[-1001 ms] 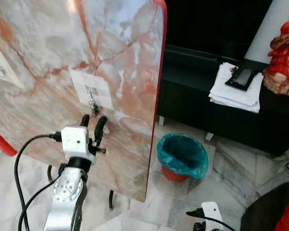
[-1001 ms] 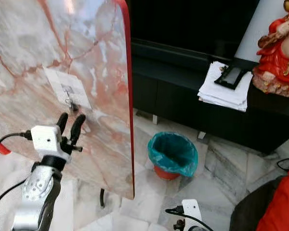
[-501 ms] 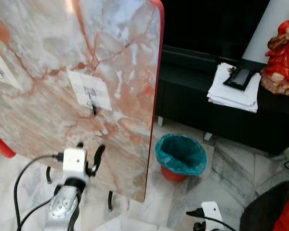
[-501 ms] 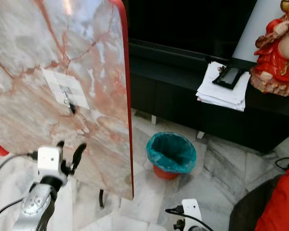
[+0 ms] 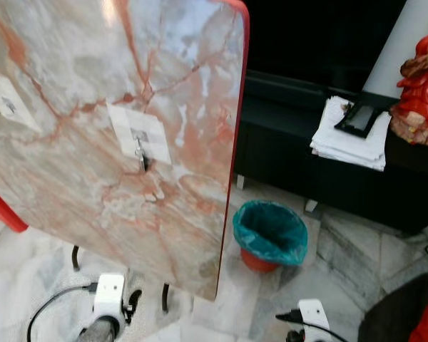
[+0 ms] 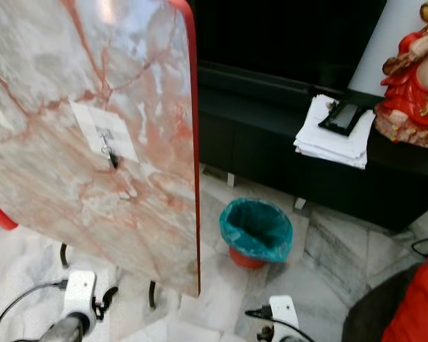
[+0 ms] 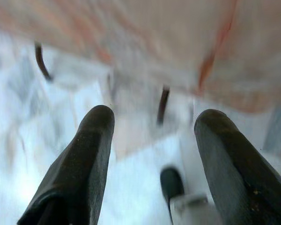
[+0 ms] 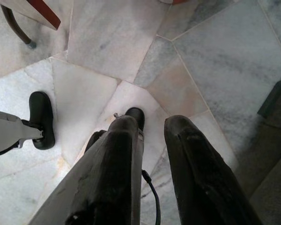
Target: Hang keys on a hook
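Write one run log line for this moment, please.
task: hang keys | keys: on hook of marble board | left gripper: open, low by floor | right gripper: open, idle | teal bin: beside board

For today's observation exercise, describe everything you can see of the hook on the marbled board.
The hook is a small silvery metal piece fixed at the middle of a square whitish adhesive pad, which is stuck flat on the pink-veined marbled board. The board stands tilted, with a red edge. A small dark item, too small to identify, hangs at the hook's lower end against the board. Nothing else touches it; the left gripper is low, near the floor.
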